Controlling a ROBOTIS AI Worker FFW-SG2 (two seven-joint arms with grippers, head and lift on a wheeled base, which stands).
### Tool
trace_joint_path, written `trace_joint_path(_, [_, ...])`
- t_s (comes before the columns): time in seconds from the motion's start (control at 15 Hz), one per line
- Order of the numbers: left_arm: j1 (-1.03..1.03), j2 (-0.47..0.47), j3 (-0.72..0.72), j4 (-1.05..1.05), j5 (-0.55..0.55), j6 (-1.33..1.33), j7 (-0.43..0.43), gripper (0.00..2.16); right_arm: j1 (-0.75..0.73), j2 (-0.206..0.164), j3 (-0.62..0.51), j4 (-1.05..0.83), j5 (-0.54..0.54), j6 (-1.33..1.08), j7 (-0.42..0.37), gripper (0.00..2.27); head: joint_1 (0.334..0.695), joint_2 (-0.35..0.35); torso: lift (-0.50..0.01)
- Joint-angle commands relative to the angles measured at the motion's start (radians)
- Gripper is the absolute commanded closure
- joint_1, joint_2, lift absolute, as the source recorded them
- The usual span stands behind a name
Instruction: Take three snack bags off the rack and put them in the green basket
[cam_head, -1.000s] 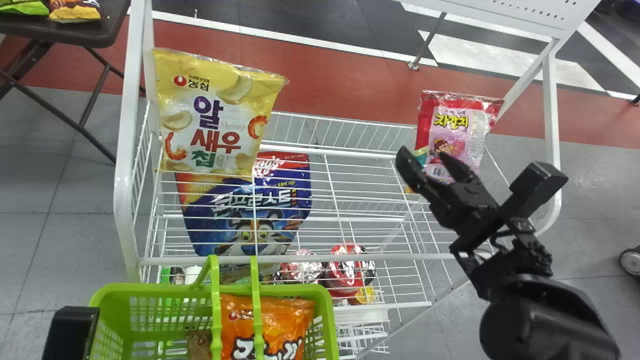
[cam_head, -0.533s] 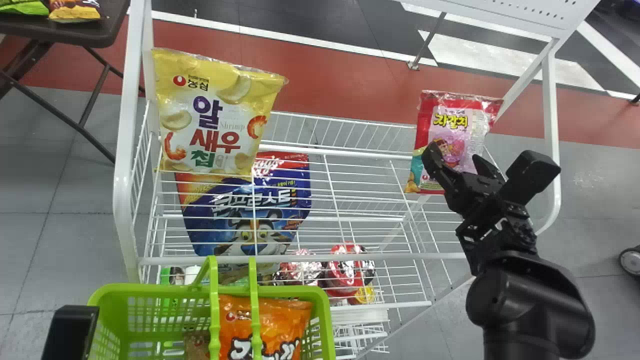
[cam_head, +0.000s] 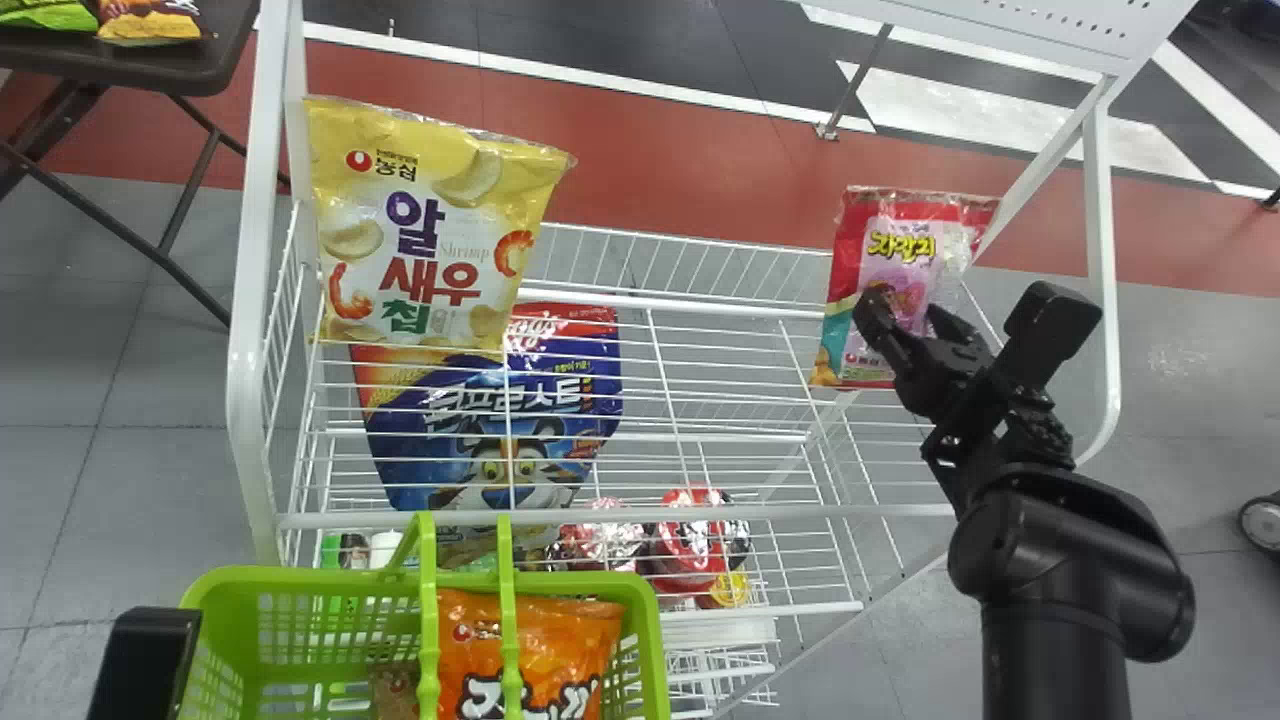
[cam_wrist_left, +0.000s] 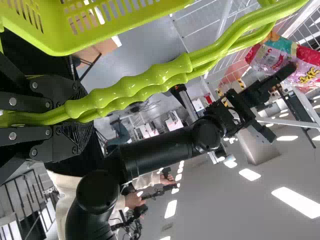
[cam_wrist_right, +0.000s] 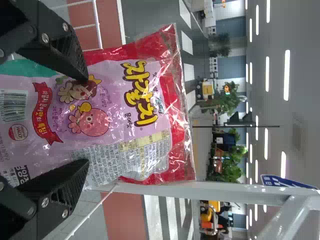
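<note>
In the head view my right gripper (cam_head: 908, 308) stands in front of the red and pink snack bag (cam_head: 887, 268) at the rack's right side. In the right wrist view that gripper (cam_wrist_right: 89, 120) is open, its fingers spread across the upright bag (cam_wrist_right: 110, 95). Part of my left gripper (cam_head: 150, 655) shows at the lower left; in the left wrist view the gripper (cam_wrist_left: 82, 112) is shut on the green basket's handles (cam_wrist_left: 150, 80). The green basket (cam_head: 655, 640) holds an orange snack bag (cam_head: 535, 650). A yellow snack bag (cam_head: 440, 225) leans at the rack's left side.
The white wire rack (cam_head: 255, 300) has a thick front bar and side posts around the bags. A blue cereal bag (cam_head: 500, 420) and red packages (cam_head: 690, 540) lie on lower levels. A dark table (cam_head: 200, 60) stands at the far left.
My right gripper has shifted to the right, from the bag's lower left to in front of its middle. The bag's top right corner has moved slightly left. The left side has barely changed.
</note>
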Motion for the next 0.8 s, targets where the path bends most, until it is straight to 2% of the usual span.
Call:
trace_joint_path(0.0, [-0.002,-0.001,0.001,0.005,0.001,0.0,-0.001,1.67,0.019,0.001,-0.01,-0.037,-0.023,0.027,0.026,2.24,0.695,-0.35,-0.023])
trace_joint_path(0.47, [-0.007,0.0,-0.002,0.003,0.001,0.006,0.0,1.67,0.095,0.006,-0.051,-0.119,-0.123,0.027,0.053,2.24,0.695,-0.35,-0.023])
trace_joint_path(0.73, [-0.008,0.0,0.0,0.002,0.001,0.006,0.002,1.67,0.241,0.013,-0.053,-0.36,-0.256,0.11,0.065,2.24,0.695,-0.35,-0.023])
